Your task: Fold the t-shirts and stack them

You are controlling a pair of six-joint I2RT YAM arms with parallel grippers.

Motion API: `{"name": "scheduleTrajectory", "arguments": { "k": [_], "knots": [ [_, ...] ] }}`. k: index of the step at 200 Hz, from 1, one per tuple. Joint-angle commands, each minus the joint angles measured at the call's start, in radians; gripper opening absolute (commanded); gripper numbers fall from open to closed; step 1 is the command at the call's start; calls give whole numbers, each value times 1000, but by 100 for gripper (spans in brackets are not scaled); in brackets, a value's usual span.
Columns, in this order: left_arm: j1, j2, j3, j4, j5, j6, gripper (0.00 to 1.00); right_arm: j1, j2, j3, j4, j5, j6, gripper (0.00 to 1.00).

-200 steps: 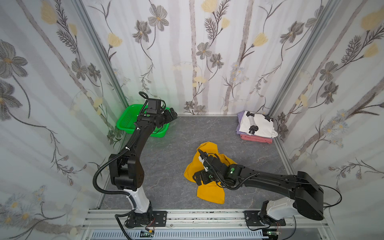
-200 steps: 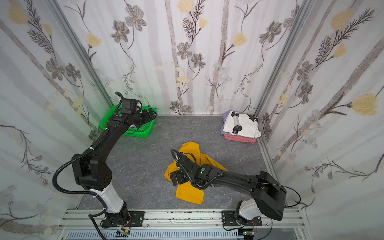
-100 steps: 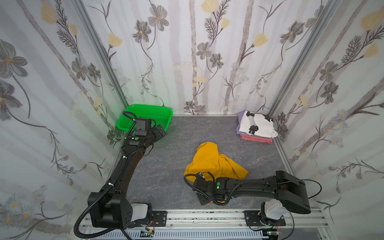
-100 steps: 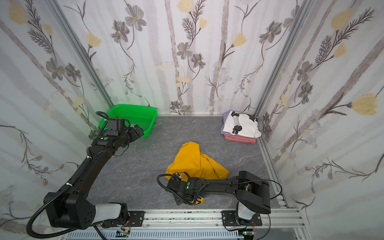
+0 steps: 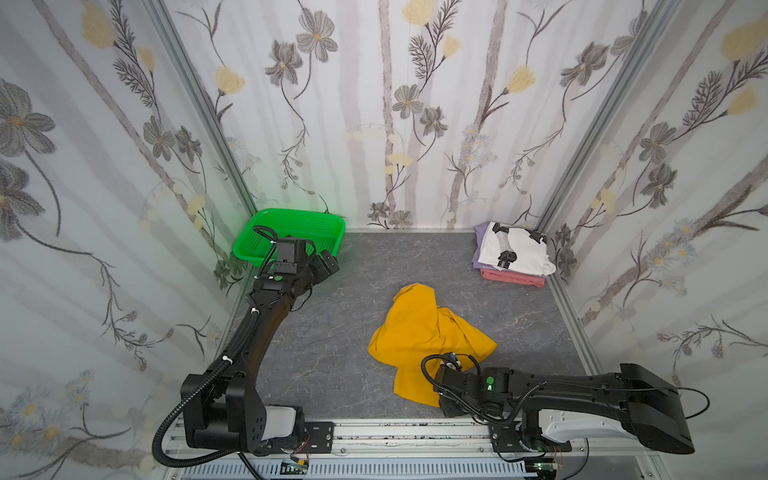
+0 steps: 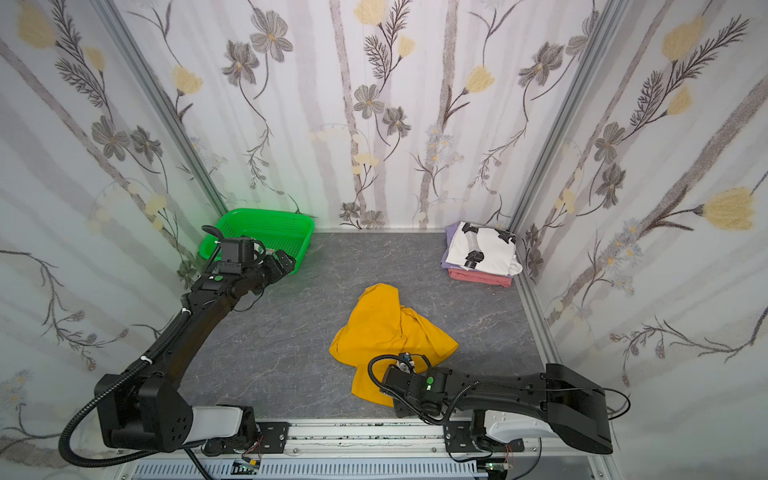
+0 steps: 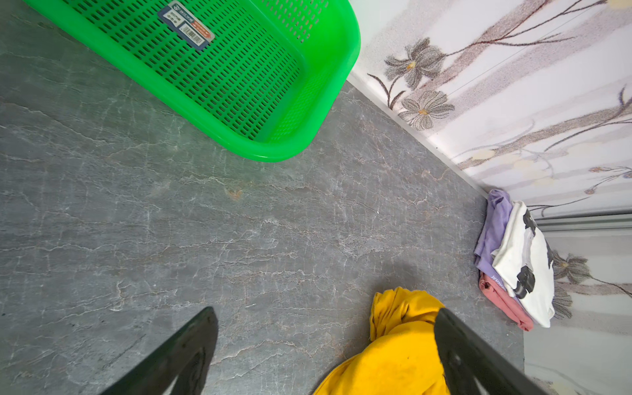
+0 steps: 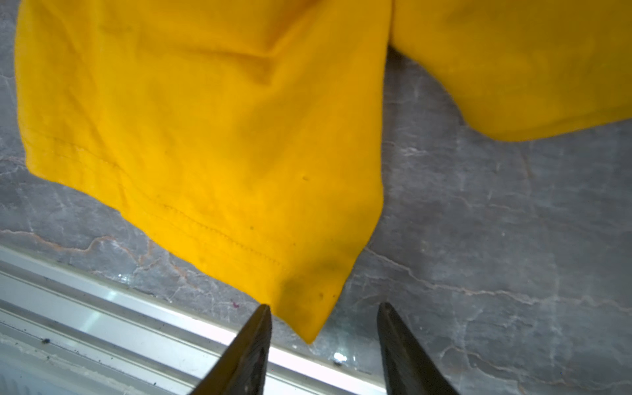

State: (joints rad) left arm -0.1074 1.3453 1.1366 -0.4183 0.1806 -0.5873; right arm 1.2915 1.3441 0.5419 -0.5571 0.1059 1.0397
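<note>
The right fingers (image 8: 253,342) have dropped to the yellow shirt's (image 5: 419,328) six-o'clock corner, narrowing around it, not yet pinching; the left fingers (image 7: 184,349), spread wide, are still by the basket (image 5: 291,216). Flattening likely follows.

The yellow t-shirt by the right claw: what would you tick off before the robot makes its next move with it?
1. Corner of the yellow t-shirt between the right gripper's jaws: ok, the hem corner lies in the gap.
2. Jaws closed on the cloth: not ok, they stand apart.
3. Left gripper free to help: ok, open and empty, near the green basket.
4. Yellow t-shirt spread flat for folding: not ok, it lies crumpled.
5. Stack ready to receive it: ok, three folded tees, white on top, in the far corner.
</note>
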Motion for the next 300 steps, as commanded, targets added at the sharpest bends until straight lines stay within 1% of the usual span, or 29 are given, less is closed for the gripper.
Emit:
{"name": "scheduleTrajectory", "arguments": {
  "k": [1, 22, 30, 43, 54, 60, 71, 76, 79, 101, 115, 125, 143, 164, 185, 197, 214, 223, 235, 244, 246, 249, 261, 281, 292, 300],
  "knots": [
    [1, 6, -1, 36, 7, -11, 100, -12, 10, -2, 74, -25, 6, 47],
    [3, 8, 2, 32, 2, -6, 100, -12, 43, 2, 120, -75, -6, 41],
    [5, 11, 2, 32, 2, -5, 100, -7, 53, 0, 128, -87, -2, 37],
    [5, 11, 0, 35, 2, -5, 100, -1, 66, -2, 132, -96, 5, 35],
    [6, 14, 0, 38, 4, -5, 100, -2, 76, -2, 133, -94, 8, 28],
    [6, 16, -1, 40, 5, -7, 100, -2, 83, 2, 130, -91, 6, 23],
    [6, 22, -1, 44, 10, -11, 100, -4, 97, 15, 111, -78, -4, 10],
    [7, 24, 1, 46, 14, -12, 100, -4, 101, 25, 100, -70, -11, 3],
    [7, 25, 1, 46, 15, -12, 100, -6, 103, 31, 93, -67, -17, 0],
    [9, 31, 4, 49, 19, -14, 100, -27, 95, 75, 52, -38, -82, 0],
    [9, 31, 8, 49, 22, -16, 100, -46, 58, 137, 13, 8, -157, 0],
    [10, 30, 8, 51, 25, -17, 100, -84, 26, 193, -23, 46, -217, 0],
    [10, 28, 9, 52, 31, -17, 100, -175, -15, 360, -61, 93, -356, 0],
    [10, 12, 11, 38, 29, -11, 100, -292, -6, 570, -89, 129, -522, 0],
    [11, -1, 22, 13, 28, 5, 100, -398, 48, 793, -106, 142, -667, 0],
    [11, -5, 29, 6, 43, 11, 100, -438, 92, 920, -127, 160, -729, 0],
    [11, -6, 40, -2, 84, 18, 100, -482, 164, 1117, -163, 195, -814, 0],
    [11, -6, 37, 11, 128, 14, 100, -498, 202, 1226, -177, 203, -851, 0],
    [4, -12, 5, 83, 227, -4, 100, -509, 246, 1359, -198, 211, -890, 0],
    [-11, -16, -34, 170, 315, -27, 100, -510, 313, 1460, -225, 222, -912, 0],
    [-15, -17, -43, 191, 334, -31, 100, -509, 323, 1477, -231, 225, -917, 0],
    [-23, -17, -56, 224, 366, -37, 100, -537, 339, 1519, -243, 230, -923, 0],
    [-67, -20, -96, 330, 458, -53, 100, -546, 398, 1663, -285, 253, -953, 0],
    [-154, -28, -135, 449, 528, -61, 100, -550, 477, 1874, -329, 283, -1005, 0],
    [-201, -40, -162, 515, 533, -61, 100, -551, 497, 1935, -328, 295, -1029, 0],
    [-231, -49, -194, 567, 531, -56, 100, -554, 494, 1948, -316, 304, -1039, 0]
  ]
}}
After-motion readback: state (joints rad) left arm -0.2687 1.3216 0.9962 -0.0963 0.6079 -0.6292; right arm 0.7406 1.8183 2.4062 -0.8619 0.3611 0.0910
